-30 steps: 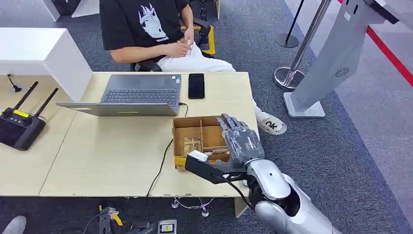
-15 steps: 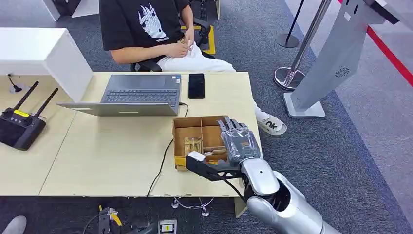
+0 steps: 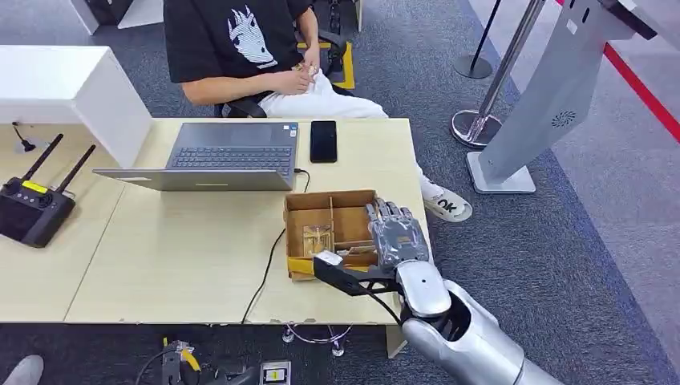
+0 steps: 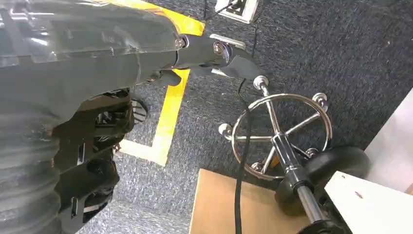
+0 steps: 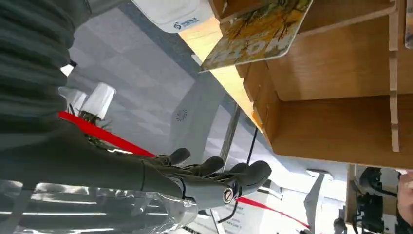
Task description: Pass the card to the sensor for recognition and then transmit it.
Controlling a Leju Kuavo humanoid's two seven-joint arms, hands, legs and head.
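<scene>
A cardboard box (image 3: 307, 205) with wooden dividers stands near the table's front right corner. Cards (image 3: 317, 238) lie in its left compartment and in the narrow front right one. In the right wrist view one yellow patterned card (image 5: 258, 30) sticks out past a divider, beside a small white device (image 5: 171, 14). That white device (image 3: 327, 258) sits at the box's front edge. My right hand (image 3: 397, 237) hovers over the right side of the box, fingers (image 5: 219, 181) spread and holding nothing, its wrist's dark camera mount reaching along the front edge. My left hand (image 4: 146, 53) hangs over the floor, holding nothing.
A laptop (image 3: 232, 156) and a black phone (image 3: 323, 140) lie at the table's far side, where a person (image 3: 240, 48) sits. A black controller with antennas (image 3: 32, 210) is at the left. A grey kiosk (image 3: 545, 96) stands at the right. A chrome chair base (image 4: 280, 131) is on the floor.
My right hand has drawn back toward me and settled lower over the box's right side. The box and the cards have not moved.
</scene>
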